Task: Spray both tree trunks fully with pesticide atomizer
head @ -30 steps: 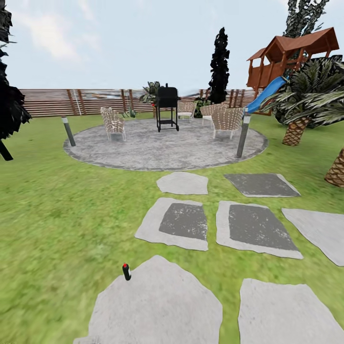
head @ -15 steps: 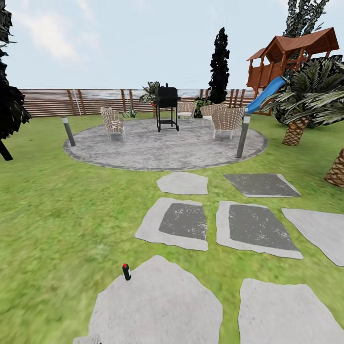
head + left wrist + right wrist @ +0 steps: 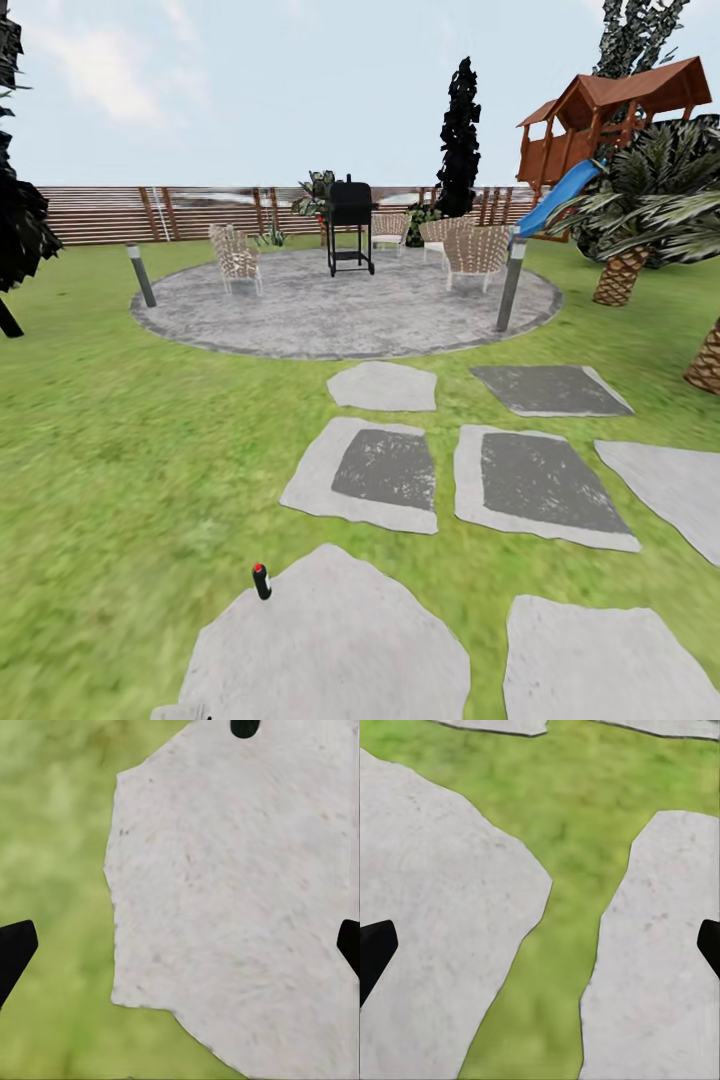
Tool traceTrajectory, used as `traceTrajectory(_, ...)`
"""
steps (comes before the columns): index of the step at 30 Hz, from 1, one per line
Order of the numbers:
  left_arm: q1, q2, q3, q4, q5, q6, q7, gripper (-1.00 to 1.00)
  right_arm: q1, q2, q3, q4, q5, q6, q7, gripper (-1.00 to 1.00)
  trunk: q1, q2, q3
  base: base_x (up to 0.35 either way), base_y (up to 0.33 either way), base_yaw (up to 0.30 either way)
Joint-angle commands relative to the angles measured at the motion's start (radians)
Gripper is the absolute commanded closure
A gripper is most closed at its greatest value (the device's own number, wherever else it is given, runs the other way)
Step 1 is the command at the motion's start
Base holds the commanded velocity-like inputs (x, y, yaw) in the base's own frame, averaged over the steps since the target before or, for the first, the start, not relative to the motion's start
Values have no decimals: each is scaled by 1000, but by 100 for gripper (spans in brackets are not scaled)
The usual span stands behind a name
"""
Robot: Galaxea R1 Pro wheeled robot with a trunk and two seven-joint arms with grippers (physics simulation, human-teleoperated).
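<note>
The pesticide atomizer, a small dark bottle with a red cap, stands upright on the left edge of a big grey paving stone, low in the head view. The dark rounded shape at the stone's edge in the left wrist view may be it. My left gripper hangs open over that stone and holds nothing. My right gripper is open above a grass strip between two stones. Trees and their trunks are in view at the left and right edges, and no pesticide shows.
Ahead on the lawn lie more stepping stones and a round paved patio with a black grill, wicker chairs and two short posts. A slatted fence rings the garden. Playhouse and palms stand right.
The whole head view has shifted slightly, so the camera moved. The atomizer and stones now sit a little lower in the picture; nothing itself has moved.
</note>
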Motion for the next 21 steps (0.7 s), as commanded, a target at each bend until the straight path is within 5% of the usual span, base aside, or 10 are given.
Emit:
traceTrajectory(1,0,0,0,0,0,0,0,-100,0,0,0,0,0,0,0,-100,0,0,0,310,-70,0)
traceTrajectory(7,0,0,0,2,0,0,0,-100,0,0,0,-1,0,0,0,-100,0,0,0,293,-125,43)
traceTrajectory(21,0,0,0,2,0,0,0,-100,0,0,0,-1,0,0,0,-100,0,0,0,253,-184,263)
